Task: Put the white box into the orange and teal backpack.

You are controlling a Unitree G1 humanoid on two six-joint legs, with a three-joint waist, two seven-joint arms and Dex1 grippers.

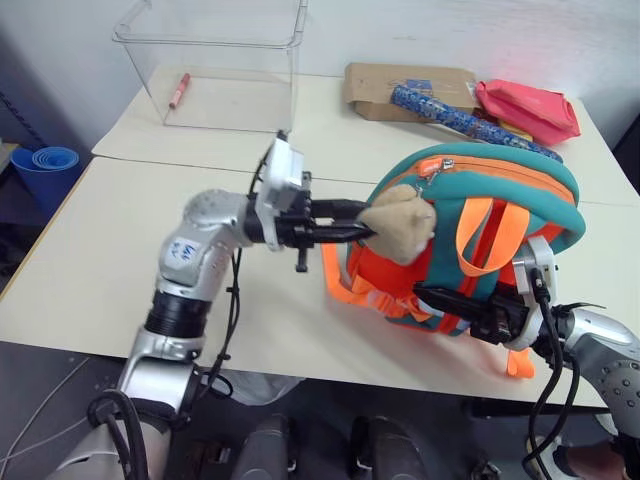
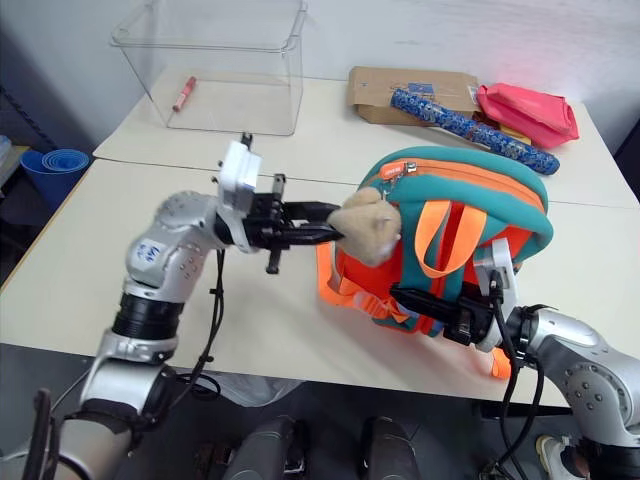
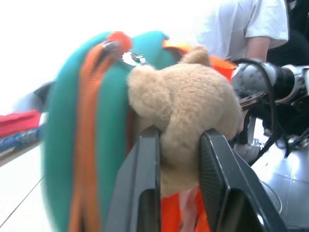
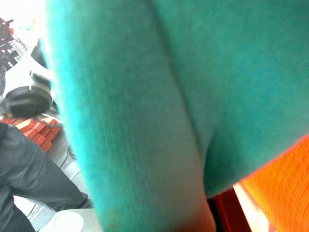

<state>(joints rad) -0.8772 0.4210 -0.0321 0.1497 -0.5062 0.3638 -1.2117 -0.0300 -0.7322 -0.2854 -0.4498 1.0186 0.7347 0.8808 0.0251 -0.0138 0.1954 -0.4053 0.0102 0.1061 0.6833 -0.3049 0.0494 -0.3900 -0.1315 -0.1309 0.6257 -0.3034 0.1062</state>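
My right gripper is clenched on the backpack low at its near side.
My left gripper squeezes the plush toy hanging on the backpack, which stands upright on the table.

The backpack stands on the bench toward its right front. The plush toy hangs on the backpack's left side, with the left gripper closed around it. The right gripper sits at the backpack's front lower edge. Behind, at the far left, stands a bin with a marker in it. Behind the backpack lie a cardboard box, a roll and, rightmost, a pouch.
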